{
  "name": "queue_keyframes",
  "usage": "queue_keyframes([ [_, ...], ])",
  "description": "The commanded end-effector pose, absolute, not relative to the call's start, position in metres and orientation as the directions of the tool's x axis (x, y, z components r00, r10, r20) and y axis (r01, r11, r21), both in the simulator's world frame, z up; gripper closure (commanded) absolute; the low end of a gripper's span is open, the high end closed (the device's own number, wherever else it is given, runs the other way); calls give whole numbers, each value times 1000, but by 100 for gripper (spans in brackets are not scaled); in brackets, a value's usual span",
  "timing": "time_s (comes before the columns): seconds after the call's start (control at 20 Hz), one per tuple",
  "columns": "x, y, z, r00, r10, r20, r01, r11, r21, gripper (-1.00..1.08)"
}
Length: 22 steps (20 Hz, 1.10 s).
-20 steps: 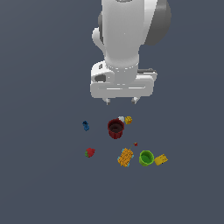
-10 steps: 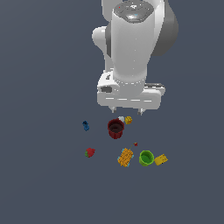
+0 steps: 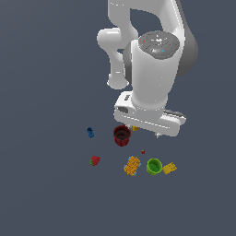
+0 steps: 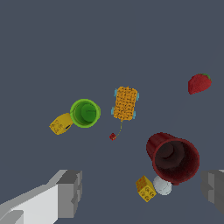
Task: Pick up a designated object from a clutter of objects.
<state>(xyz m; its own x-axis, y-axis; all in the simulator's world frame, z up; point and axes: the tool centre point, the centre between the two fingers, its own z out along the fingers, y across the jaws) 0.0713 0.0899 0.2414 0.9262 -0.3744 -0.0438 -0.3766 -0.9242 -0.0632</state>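
Near the middle of the exterior view stands the red cup (image 3: 121, 135), upright and open-mouthed, nothing showing in its dark inside in the wrist view. To the exterior view's right and nearer, the green cup (image 3: 154, 166) also stands upright and holds nothing. Touching its right side lies the yellow block (image 3: 169, 168) (the task's thing), on the floor. Left of the green cup lies the speckled block (image 3: 132, 165), with a red bit (image 3: 143, 151) just beyond. A small cube (image 4: 145, 188) and a white ball (image 4: 162, 186) sit against the red cup. The gripper (image 4: 142, 192) hangs over these, fingers (image 4: 70, 194) wide apart, holding nothing, touching nothing.
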Motion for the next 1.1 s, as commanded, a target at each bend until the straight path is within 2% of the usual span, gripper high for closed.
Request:
queue_keyframes([
  [0.0, 79, 99, 232, 903, -428, -49, -430, -901, -60, -92],
  [1.05, 128, 182, 138, 618, -785, -43, -786, -619, -13, -92],
])
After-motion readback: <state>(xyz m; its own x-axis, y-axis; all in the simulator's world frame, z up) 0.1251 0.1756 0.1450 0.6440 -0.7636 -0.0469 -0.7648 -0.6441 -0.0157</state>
